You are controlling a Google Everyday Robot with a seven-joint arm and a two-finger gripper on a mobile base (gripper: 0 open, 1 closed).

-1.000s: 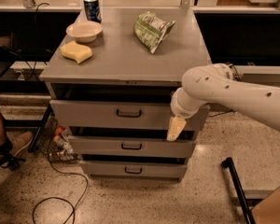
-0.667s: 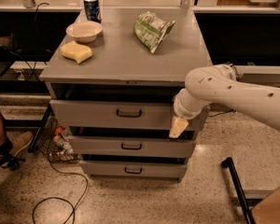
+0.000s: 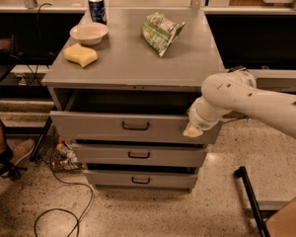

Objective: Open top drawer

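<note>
Top drawer (image 3: 98, 125) stood open below the desk (image 3: 128, 58); hand (image 3: 193, 130) at its right front, grip unclear; speckled floor (image 3: 153, 212) below

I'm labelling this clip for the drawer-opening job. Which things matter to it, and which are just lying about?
Job: top drawer, partly open; gripper at its front's right end.
Lying about: can, bowl, sponge, bag, middle drawer, bottom drawer.
</note>
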